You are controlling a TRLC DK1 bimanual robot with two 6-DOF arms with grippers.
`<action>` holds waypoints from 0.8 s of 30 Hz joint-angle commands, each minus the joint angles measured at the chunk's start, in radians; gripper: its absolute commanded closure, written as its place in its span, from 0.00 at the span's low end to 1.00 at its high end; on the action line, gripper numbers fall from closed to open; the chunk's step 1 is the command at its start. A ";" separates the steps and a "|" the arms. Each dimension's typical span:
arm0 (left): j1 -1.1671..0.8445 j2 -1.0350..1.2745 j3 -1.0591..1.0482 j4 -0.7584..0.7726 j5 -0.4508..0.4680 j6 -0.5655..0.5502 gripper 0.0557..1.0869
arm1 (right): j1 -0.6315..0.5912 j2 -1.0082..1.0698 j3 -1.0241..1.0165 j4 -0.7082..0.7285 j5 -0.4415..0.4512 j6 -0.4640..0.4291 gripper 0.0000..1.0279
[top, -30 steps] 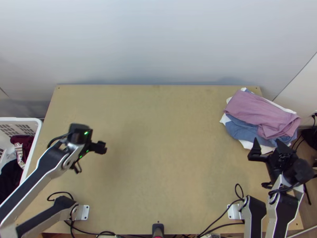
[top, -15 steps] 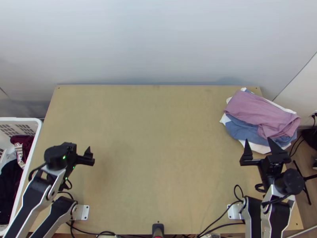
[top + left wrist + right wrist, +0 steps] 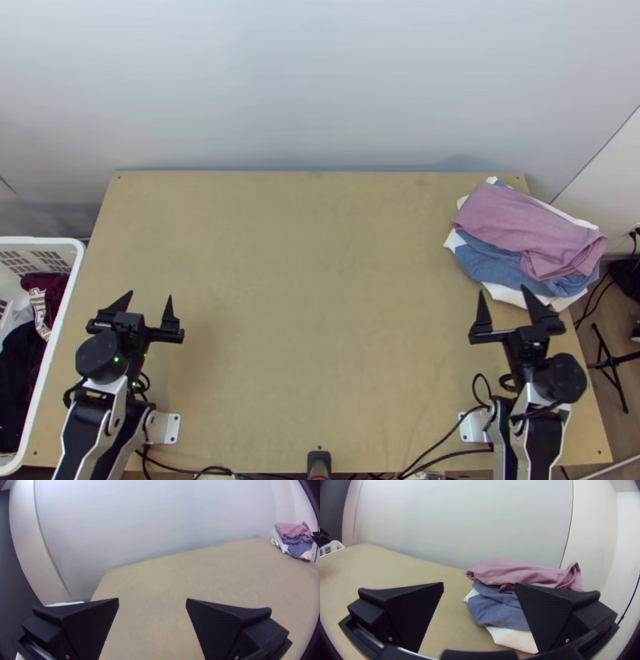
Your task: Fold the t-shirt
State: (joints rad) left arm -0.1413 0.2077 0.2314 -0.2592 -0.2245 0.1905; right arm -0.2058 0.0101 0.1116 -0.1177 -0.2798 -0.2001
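The right hand (image 3: pixel 504 291) stands wide open with nothing in it, by the near side of the pile (image 3: pixel 490 260). The left hand (image 3: pixel 150 295) gapes just as wide, also holding nothing, well left of the pile across the tabletop (image 3: pixel 320 280).

The pile sits at the tabletop's far right corner, one pink cloth (image 3: pixel 524 220) uppermost, folded and rumpled over blue and white ones. Which piece is the t-shirt, or whether it's there, I can't tell.

The tabletop is light, plain wood, with a pale wall (image 3: pixel 320 80) behind the pile. One white basket (image 3: pixel 40 240) stands past the left hand, farthest from the pile, with at least two garments inside, maroon and near-black. Right of the pile runs some wooden floor.
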 commanded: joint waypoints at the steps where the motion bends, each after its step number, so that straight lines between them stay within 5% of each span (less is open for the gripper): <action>1: 0.040 -0.117 -0.087 0.092 0.007 -0.020 0.05 | 0.032 -0.015 -0.061 0.021 0.005 -0.021 0.04; 14: 0.045 -0.211 -0.178 0.129 0.008 -0.016 0.05 | 0.008 -0.013 -0.056 -0.017 0.007 -0.019 0.04; 16: 0.045 -0.209 -0.181 0.126 0.008 -0.016 0.05 | -0.001 -0.013 -0.055 -0.017 0.008 -0.168 0.04; 24: 0.063 -0.209 -0.179 0.124 0.008 -0.022 0.05 | -0.001 -0.013 -0.055 -0.017 0.008 -0.173 0.04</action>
State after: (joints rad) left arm -0.1005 0.0032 0.0608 -0.1246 -0.2173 0.1715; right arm -0.2043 -0.0032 0.0570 -0.1345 -0.2722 -0.3393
